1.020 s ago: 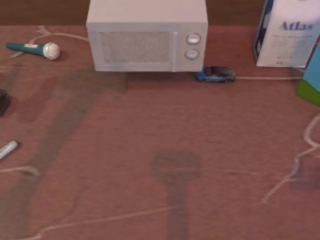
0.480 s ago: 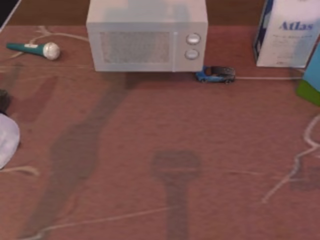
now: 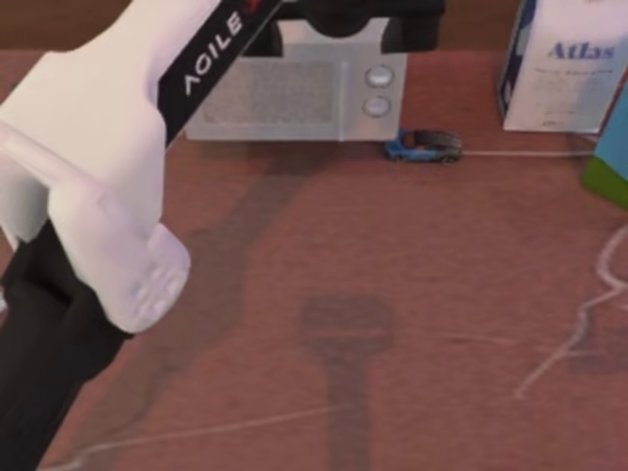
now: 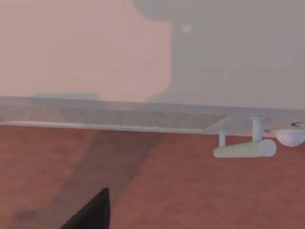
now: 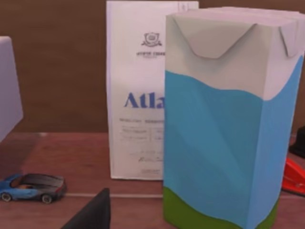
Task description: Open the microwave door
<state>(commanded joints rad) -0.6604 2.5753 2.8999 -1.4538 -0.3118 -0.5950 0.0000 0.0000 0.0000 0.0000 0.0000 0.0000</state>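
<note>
I am hanging my left arm [image 3: 98, 186] over the microwave [image 3: 373, 93] at the table's back edge (door [image 3: 275, 93] shut, jaws in view).

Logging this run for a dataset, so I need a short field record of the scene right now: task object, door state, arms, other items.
task object: microwave, far centre of table
microwave door: closed, flush with front
door handle: white bar, untouched, seen in left wrist view
left arm: reaching over the microwave from the left; its tool in view
right arm: not visible in top view
other items: blue toy car, Atlas carton, blue-green carton
</note>
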